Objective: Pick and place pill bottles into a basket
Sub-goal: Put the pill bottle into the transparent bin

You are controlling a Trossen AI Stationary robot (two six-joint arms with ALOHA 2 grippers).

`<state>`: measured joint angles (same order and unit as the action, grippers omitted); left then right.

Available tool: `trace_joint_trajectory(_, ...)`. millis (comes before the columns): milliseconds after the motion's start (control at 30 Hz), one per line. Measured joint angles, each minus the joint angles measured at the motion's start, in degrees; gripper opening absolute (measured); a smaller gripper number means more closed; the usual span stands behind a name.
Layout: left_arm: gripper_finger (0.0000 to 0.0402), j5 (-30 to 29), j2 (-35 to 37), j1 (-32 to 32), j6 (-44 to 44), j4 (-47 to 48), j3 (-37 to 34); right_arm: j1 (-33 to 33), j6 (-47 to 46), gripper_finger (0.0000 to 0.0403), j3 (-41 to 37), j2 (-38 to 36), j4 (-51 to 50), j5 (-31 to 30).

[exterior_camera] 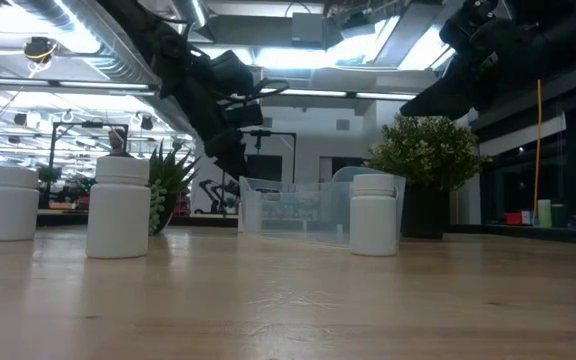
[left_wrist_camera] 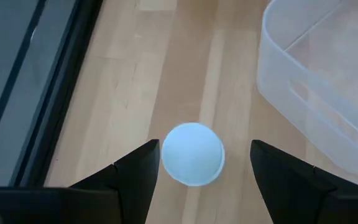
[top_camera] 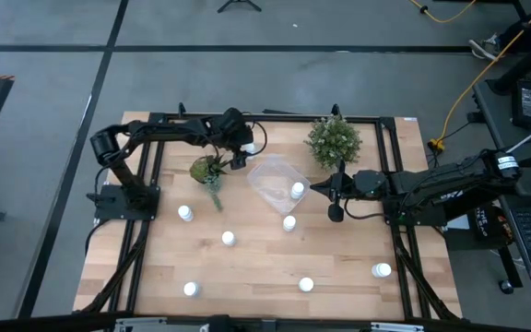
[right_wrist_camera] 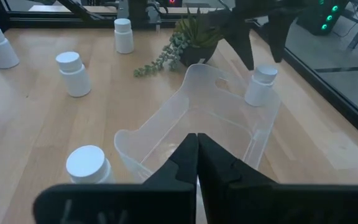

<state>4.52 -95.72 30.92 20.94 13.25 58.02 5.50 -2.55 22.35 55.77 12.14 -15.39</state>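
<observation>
Near the far edge of the tabletop, the left claw hangs spread wide directly above a bottle, one finger to each side of its white cap and neither touching. That bottle stands just beside the clear basket, between it and the tabletop's far edge. The likely slip: the basket wall is so near that a descending finger could catch it and shove the tub, or a skewed close could tip the bottle over. The right claw, pressed together and empty, waits above the basket's right side. One bottle shows at the basket's right wall; others stand scattered toward the near edge. Two plants flank the basket.
</observation>
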Motion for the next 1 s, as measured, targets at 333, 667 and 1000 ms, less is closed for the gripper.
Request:
trace_joint_trajectory(333,0.0245,-0.3,-0.4,0.0,0.0,-1.5,0.0,0.0,0.0,0.0009,0.0,0.0,-0.2,0.0)
trace_joint_trajectory(667,0.0245,-1.7,-4.0,0.1,-0.6,-2.3,0.0,0.0,0.0,0.0009,0.0,0.0,-0.2,0.0)
trace_joint_trajectory(1000,0.0236,-3.3,-4.0,0.3,-0.6,-2.9,0.0,0.0,0.0,0.0009,0.0,0.0,-0.2,0.0)
